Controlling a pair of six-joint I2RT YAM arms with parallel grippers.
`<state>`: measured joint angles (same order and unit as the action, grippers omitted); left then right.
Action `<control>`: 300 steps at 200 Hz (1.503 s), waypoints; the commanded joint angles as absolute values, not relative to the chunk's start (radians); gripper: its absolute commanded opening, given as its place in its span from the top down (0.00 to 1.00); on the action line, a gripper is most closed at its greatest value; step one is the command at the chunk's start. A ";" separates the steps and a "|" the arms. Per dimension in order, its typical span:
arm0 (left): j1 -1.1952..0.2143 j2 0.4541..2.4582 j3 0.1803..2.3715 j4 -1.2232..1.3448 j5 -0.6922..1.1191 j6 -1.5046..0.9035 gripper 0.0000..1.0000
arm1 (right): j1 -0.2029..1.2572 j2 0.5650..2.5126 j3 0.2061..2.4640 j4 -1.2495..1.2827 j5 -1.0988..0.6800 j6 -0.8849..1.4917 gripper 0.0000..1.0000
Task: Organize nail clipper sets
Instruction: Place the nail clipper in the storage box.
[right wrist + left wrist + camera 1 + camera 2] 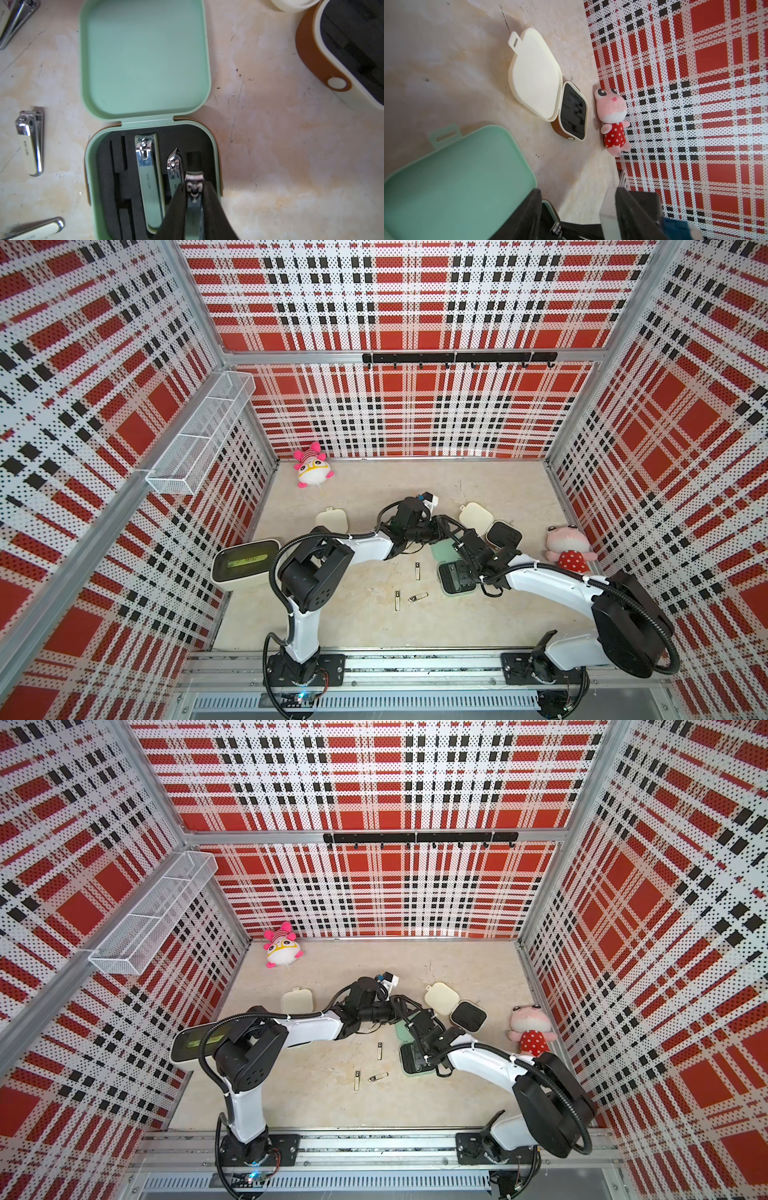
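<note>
Right wrist: R claw grips clipper, L claw unclear; beige tabletop.

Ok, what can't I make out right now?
Left tool: blurred at the left wrist view's edge, lost in dark arm parts in both top views; any grip is unclear.
Slot beneath the clipper in the right tool: covered by its fingers, right wrist view.
Left cream case: left arm hides the contents in both top views.
Right cream case's tray: too dark, left wrist view.
</note>
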<state>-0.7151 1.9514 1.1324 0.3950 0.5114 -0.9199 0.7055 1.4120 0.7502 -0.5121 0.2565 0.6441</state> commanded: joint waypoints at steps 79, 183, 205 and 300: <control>-0.702 1.997 1.107 0.440 0.490 -0.937 0.40 | 0.703 1.470 0.751 -0.463 0.297 0.607 0.83; -0.657 2.005 1.037 0.440 0.468 -0.920 0.41 | 0.703 1.512 0.766 -0.469 0.322 0.573 0.83; -0.655 2.008 1.033 0.440 0.469 -0.917 0.41 | 0.703 1.523 0.767 -0.460 0.322 0.568 0.83; -0.653 2.003 1.036 0.440 0.476 -0.916 0.41 | 0.703 1.507 0.769 -0.467 0.299 0.578 0.67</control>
